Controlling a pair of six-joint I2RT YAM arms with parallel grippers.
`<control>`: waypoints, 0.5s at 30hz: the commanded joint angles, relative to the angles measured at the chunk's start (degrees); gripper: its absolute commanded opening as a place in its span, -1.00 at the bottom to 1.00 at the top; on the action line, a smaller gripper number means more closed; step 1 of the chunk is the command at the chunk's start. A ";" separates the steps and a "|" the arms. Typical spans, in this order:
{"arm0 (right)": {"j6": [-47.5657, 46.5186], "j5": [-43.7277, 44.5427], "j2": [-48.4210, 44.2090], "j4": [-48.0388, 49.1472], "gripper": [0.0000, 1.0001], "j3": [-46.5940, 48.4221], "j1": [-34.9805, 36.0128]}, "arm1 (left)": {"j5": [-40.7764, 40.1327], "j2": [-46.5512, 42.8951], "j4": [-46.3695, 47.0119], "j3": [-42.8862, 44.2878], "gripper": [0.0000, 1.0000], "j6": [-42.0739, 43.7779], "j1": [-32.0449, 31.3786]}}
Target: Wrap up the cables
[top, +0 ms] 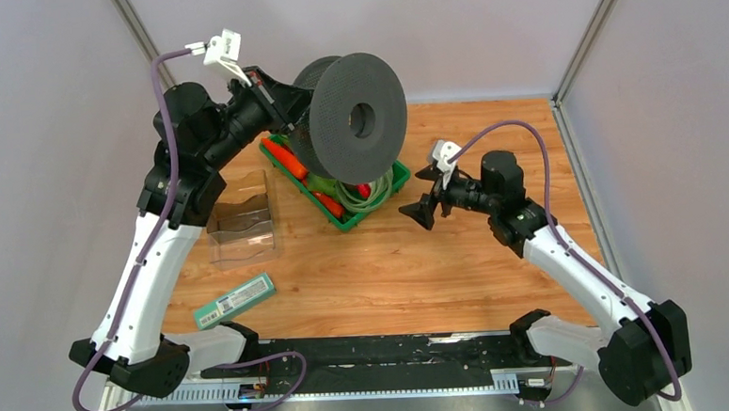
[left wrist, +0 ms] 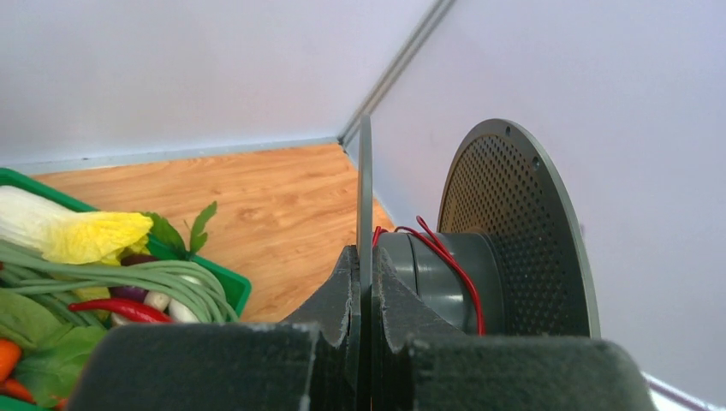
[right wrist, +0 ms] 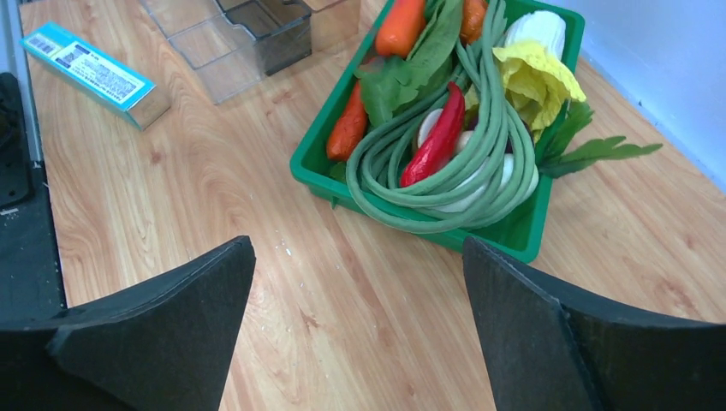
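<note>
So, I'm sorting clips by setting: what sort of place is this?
Probably a robot-manipulation test cell: panel walls box in a wooden tabletop, a left arm and right arm are bolted at its edge, and a green tray of vegetables sits staged.

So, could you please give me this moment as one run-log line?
left gripper: shut on spool flange | red wire: on spool | right gripper: open, empty, near green tray

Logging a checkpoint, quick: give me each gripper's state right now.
Left gripper: closed on one flange of the grey spool, which has red wire on its hub.
Right gripper: open, holding nothing.
</note>
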 commanded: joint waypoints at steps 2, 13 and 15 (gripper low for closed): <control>-8.97 8.12 -5.62 2.97 0.89 -3.07 4.68 | -9.80 0.15 0.35 5.68 -1.00 -5.62 0.05; 8.65 7.72 -1.95 16.48 1.00 -3.52 5.30 | -8.50 1.66 4.28 7.26 -1.00 -11.07 0.05; 13.06 3.59 0.51 20.01 1.00 -1.94 6.17 | -7.71 1.48 5.25 7.09 -1.00 -11.25 0.05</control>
